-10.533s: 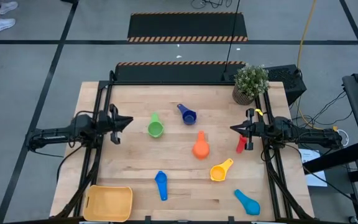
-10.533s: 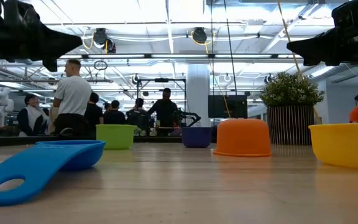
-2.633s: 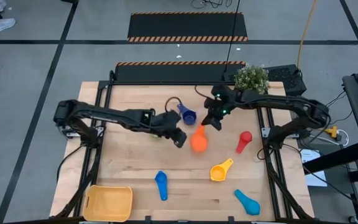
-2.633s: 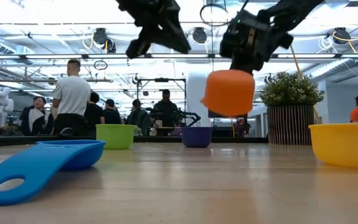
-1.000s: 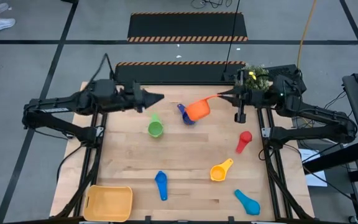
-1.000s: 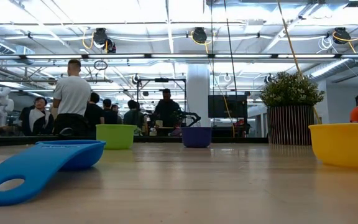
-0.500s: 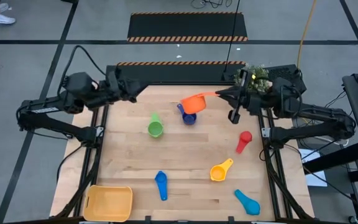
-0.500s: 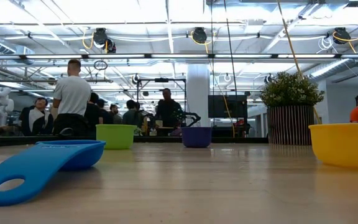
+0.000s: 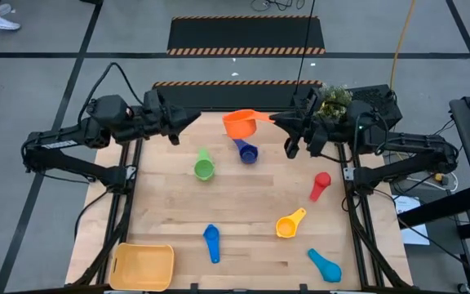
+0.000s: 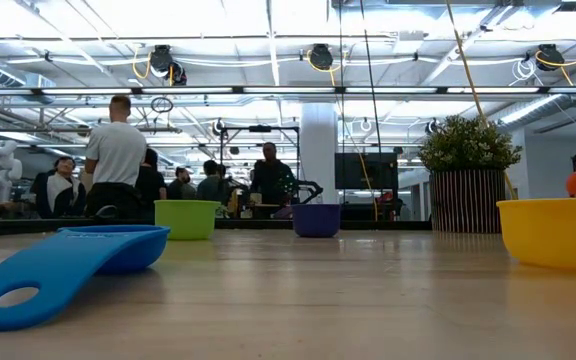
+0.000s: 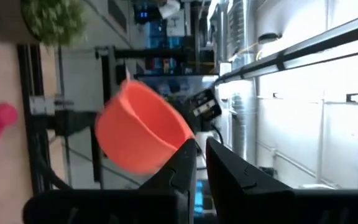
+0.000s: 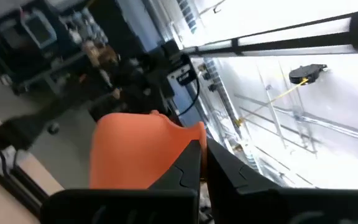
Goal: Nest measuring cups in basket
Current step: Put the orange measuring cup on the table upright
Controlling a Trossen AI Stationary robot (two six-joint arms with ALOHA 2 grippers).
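The orange measuring cup [image 9: 238, 122] hangs in the air over the table's far part, with my right gripper [image 9: 274, 120] shut on it. It fills the right wrist view [image 12: 138, 155] and also shows in the left wrist view [image 11: 138, 127]. My left gripper [image 9: 196, 118] is shut, points level at the cup from the left and stays a short gap away from it. Green [image 9: 204, 167], dark blue [image 9: 246, 152], red [image 9: 321, 184], yellow [image 9: 290, 223] and two blue cups [image 9: 211, 242] [image 9: 325, 265] lie on the table. The basket [image 9: 143, 266] sits at the near left corner. My right gripper pinches the orange cup's handle [image 9: 261, 120] between its two fingers, near the handle's free end. The fingers come about level from the table's right side and lie along the handle. The cup is lifted clear of the table, bowl toward the left arm.
A potted plant [image 9: 329, 102] stands at the far right corner, close behind my right arm. In the low view a blue cup [image 10: 58, 265] lies near, with the green [image 10: 186, 218], dark blue [image 10: 316, 219] and yellow cups [image 10: 553, 232] beyond. People stand in the room behind.
My right gripper has carried the orange cup up and toward the table's far left, rolling its wrist so the cup has turned about. The cup now hangs over the table's far part, still about above the dark blue cup. My left gripper has risen and moved toward the far side.
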